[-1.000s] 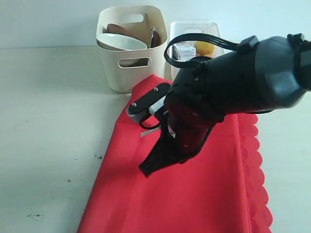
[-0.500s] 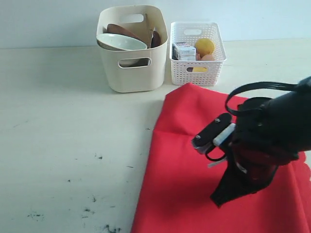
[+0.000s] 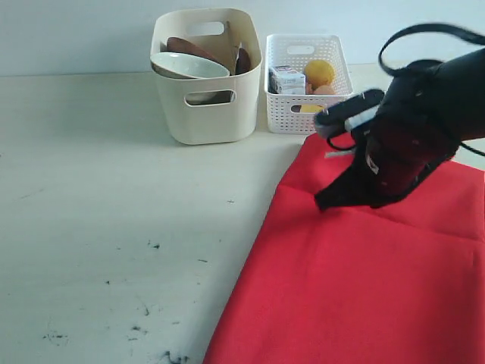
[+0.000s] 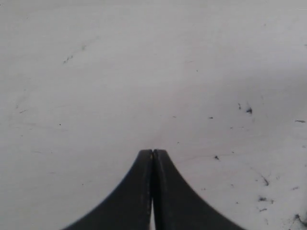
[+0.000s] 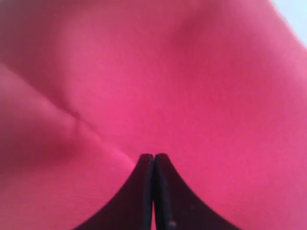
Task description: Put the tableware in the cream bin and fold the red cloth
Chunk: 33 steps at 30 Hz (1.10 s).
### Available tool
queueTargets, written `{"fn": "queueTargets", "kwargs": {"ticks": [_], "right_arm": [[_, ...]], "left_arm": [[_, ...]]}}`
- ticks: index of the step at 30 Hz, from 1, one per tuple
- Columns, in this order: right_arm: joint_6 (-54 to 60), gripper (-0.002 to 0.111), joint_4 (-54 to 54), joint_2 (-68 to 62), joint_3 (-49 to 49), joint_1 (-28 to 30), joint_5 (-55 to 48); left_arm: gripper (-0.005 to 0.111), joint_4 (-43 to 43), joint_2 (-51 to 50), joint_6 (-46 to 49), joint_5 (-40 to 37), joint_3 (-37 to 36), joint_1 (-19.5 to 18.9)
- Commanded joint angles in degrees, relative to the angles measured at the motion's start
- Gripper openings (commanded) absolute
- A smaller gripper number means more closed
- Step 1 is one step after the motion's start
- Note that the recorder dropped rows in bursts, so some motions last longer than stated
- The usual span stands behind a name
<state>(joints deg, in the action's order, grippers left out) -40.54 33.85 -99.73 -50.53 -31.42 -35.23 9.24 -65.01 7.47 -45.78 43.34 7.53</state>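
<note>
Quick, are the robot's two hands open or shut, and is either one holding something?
Left gripper: shut, holding nothing, over the table.
Right gripper: shut, nothing visible between its fingers, over the red cloth.

Scuffed off-white table (image 3: 114, 189) (pale wall (image 3: 76, 34) behind)

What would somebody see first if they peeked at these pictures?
The big bright red fabric cloth covering the right side of the pale table grabs the eye first. The bulky black right gripper hangs over it, jaws shut. Behind stands a tall cream plastic bin holding a pale round bowl.
</note>
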Motion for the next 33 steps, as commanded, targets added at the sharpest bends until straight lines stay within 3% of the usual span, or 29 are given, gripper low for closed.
{"fn": "queueTargets", "kwargs": {"ticks": [1,4,6,10,13,14,17,19,24,27,33], "right_arm": [[0.54,0.0,0.36,-9.44,-0.09,6.94,-2.66],[1.96,0.0,2.67,-11.1,-1.48,16.67,-1.73],[4.05,0.0,2.94,-10.56,-2.8,19.94,-3.63],[-1.01,0.0,0.08,-0.04,-2.27,22.02,-9.35],[-2.54,0.0,-2.89,7.36,3.78,22.02,-5.69],[-4.94,0.0,-1.7,8.06,5.73,22.02,-4.32],[-29.09,0.0,12.68,5.02,12.66,23.09,0.81],[-27.47,0.0,13.06,-0.29,12.3,25.82,2.32],[-21.84,0.0,21.22,-12.12,-2.33,32.29,6.12],[-18.24,0.0,23.9,-16.6,-10.83,32.78,6.78],[-7.38,0.0,11.24,-21.84,-26.54,33.09,1.62]], "left_arm": [[0.001,0.48,0.49,0.42,0.09,-0.19,-0.1],[0.001,0.48,0.49,0.6,0.22,-0.19,-0.1],[0.001,0.48,0.49,0.6,0.22,-0.19,-0.1],[0.001,0.48,0.49,0.7,0.21,-0.19,-0.1],[0.001,0.62,0.49,0.69,0.21,-0.19,-0.1],[0.001,0.89,0.49,0.69,0.21,-0.19,-0.1],[0.001,3.03,0.49,1.6,0.0,-0.19,-0.1],[0.001,3.11,0.49,1.9,-0.27,-0.19,-0.1],[0.001,2.99,0.49,5.07,1.58,-0.19,-0.1],[0.001,2.99,0.49,5.36,2.12,-0.19,-0.1],[0.001,2.99,0.35,5.36,1.49,-0.19,-0.1]]}}
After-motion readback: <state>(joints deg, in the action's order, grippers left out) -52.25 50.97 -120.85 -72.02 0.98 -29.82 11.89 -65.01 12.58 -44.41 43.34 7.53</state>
